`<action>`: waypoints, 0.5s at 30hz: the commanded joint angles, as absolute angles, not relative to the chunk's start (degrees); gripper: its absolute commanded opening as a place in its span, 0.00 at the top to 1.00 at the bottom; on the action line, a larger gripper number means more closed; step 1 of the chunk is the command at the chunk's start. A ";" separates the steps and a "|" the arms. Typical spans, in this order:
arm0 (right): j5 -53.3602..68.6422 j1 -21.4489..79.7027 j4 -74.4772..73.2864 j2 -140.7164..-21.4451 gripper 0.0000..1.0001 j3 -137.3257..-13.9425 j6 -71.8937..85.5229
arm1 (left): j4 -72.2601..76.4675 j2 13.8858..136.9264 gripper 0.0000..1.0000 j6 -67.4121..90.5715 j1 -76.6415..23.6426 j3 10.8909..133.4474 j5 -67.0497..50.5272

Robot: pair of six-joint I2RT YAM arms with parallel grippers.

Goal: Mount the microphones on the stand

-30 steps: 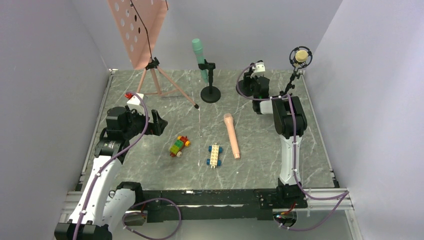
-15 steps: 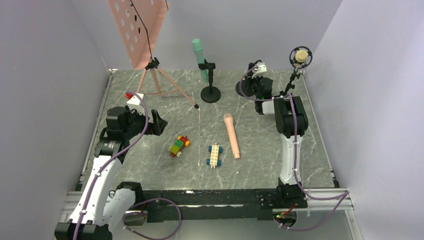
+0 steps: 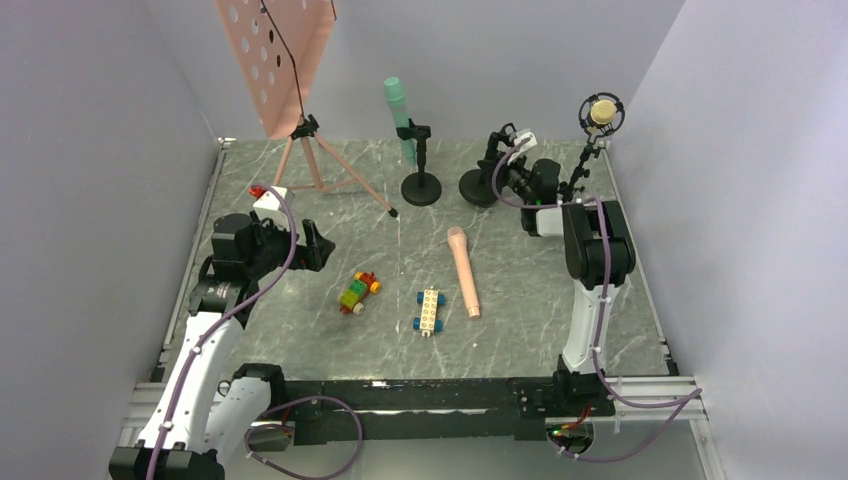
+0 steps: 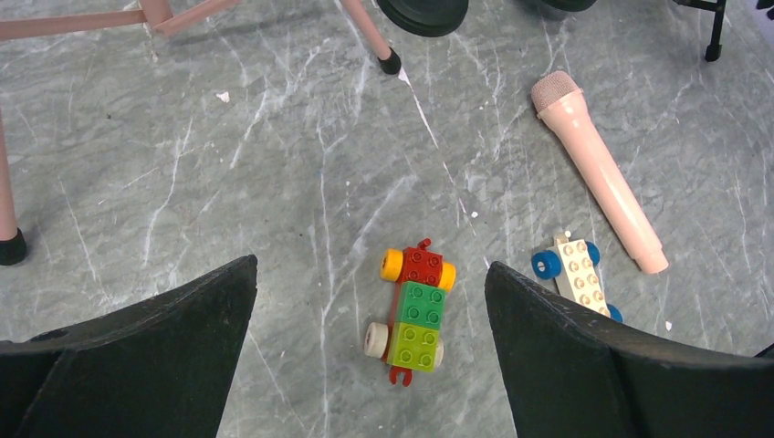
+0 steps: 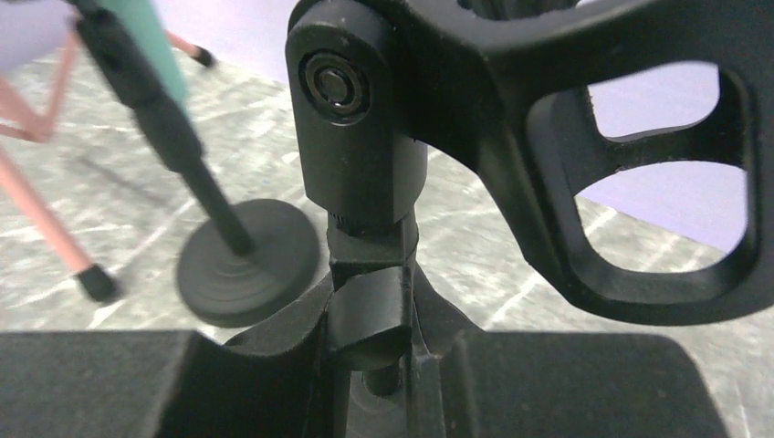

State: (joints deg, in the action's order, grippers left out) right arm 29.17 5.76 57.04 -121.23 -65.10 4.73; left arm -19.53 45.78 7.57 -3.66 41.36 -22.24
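The salmon pink microphone (image 3: 462, 268) lies flat on the table, and shows in the left wrist view (image 4: 598, 173). The mint green microphone (image 3: 399, 112) sits in a black round-base stand (image 3: 421, 187). The tan-yellow microphone (image 3: 601, 112) sits in a ring mount on a tripod stand at the back right. My right gripper (image 3: 505, 160) is shut on the stem of a second black stand (image 3: 478, 187); in the right wrist view the gripper (image 5: 374, 365) clamps below that stand's empty clip (image 5: 365, 137). My left gripper (image 3: 318, 247) is open and empty above the table (image 4: 370, 265).
A red-green toy-brick car (image 4: 415, 310) lies under my left gripper. A white-blue brick car (image 4: 575, 278) lies beside the pink microphone's tail. A pink music stand (image 3: 275, 60) on tripod legs stands at the back left. Walls close in the table on three sides.
My right gripper has swung left with the black stand, so the stand's round base now shows beside the mint microphone's stand. The right elbow shifted right. The left arm has not moved.
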 commanded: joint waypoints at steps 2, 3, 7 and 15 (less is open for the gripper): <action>40.68 5.21 67.90 -111.43 1.00 -63.52 11.77 | -18.22 44.43 0.01 6.95 -3.34 42.45 -23.37; 41.56 5.19 68.34 -110.41 1.00 -62.83 12.42 | -18.19 44.27 0.01 6.99 -3.34 42.44 -23.34; 46.54 5.27 68.57 -106.36 1.00 -60.83 15.70 | -18.02 43.95 0.01 7.04 -3.34 42.35 -23.75; 56.07 9.25 69.29 -101.98 1.00 -58.76 23.96 | -17.76 43.97 0.01 7.21 -3.34 42.45 -24.28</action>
